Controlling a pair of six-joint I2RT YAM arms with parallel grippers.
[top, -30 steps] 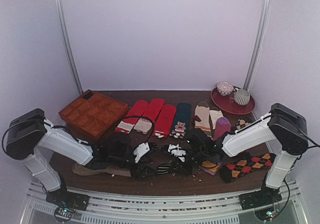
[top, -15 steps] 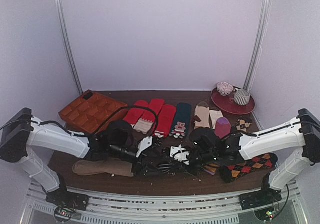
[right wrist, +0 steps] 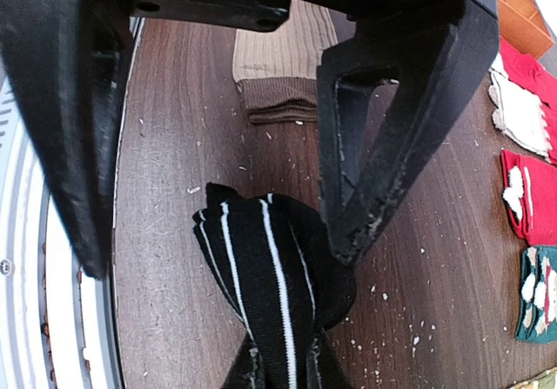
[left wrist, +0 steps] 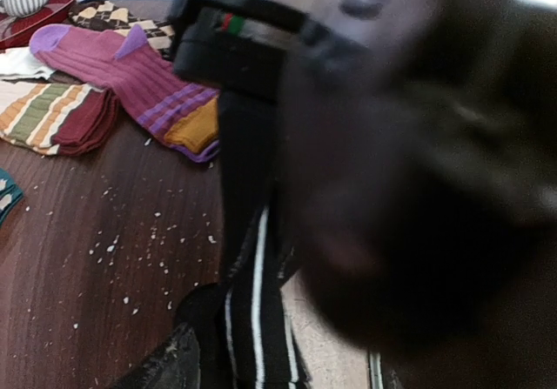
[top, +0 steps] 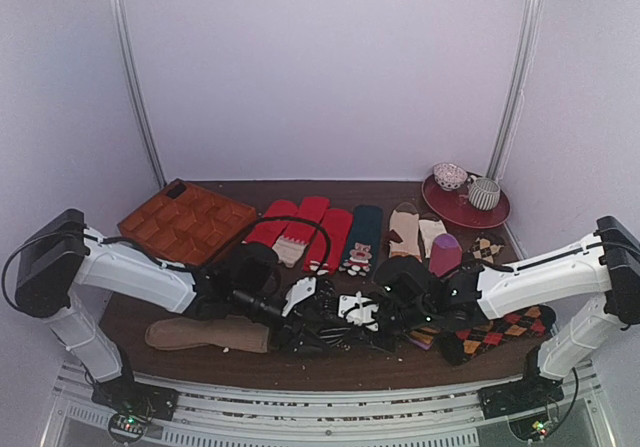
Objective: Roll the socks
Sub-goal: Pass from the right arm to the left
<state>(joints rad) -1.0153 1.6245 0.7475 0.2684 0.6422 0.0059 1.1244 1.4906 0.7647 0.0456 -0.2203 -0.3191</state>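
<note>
One black sock with thin white stripes (top: 335, 335) lies bunched at the front middle of the table, between both grippers. In the right wrist view the sock (right wrist: 270, 276) sits between my left gripper's wide-open jaws. One finger (right wrist: 374, 163) touches it, and its free end points at the tan sock. Its other end is pinched narrow at the bottom edge. In the left wrist view the sock (left wrist: 252, 319) runs taut from beside my left finger (left wrist: 170, 363) up under the right gripper's black body. My left gripper (top: 322, 322) and right gripper (top: 352, 327) nearly touch.
A tan sock (top: 205, 334) lies at the front left. An orange compartment tray (top: 185, 225) stands at the back left, with red socks (top: 300, 229) and other socks in a row to its right. An argyle sock (top: 495, 329) lies front right. A red plate (top: 465, 210) with cups is back right.
The left gripper has moved right toward the table's middle and the right arm has sunk a little, its elbow moving out to the right. The two grippers now meet over the striped sock. The tan sock lies uncovered.
</note>
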